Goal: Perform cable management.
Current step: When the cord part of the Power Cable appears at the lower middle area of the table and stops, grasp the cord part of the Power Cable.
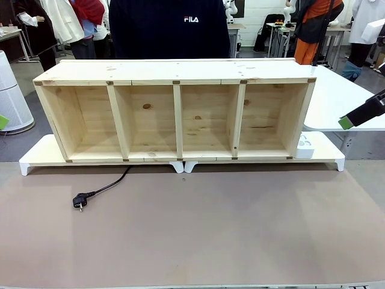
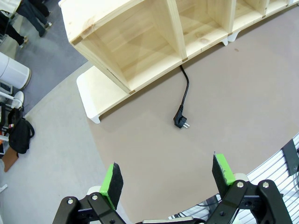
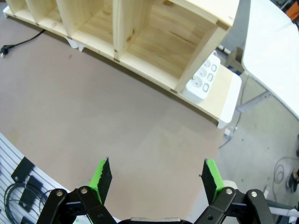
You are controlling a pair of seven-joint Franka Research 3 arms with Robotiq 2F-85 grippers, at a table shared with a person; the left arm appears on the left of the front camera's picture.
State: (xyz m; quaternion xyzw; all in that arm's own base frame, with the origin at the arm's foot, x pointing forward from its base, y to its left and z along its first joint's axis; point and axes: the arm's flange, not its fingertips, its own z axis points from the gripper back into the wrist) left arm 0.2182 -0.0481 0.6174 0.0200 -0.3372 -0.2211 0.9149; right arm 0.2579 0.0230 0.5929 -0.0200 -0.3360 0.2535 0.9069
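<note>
Jaws apart on both arms; left jaws and right jaws each hold nothing between their green pads (image 2: 111,184), well clear of the cable (image 1: 107,187). You find the cable on the left half of the worktop (image 1: 210,235). It comes out from under the wooden shelf (image 1: 178,81) at the far edge, by the first divider from the left, and curves leftward to its plug (image 1: 79,201), lying flat. White power strip (image 1: 305,146) sits at the shelf's right end.
</note>
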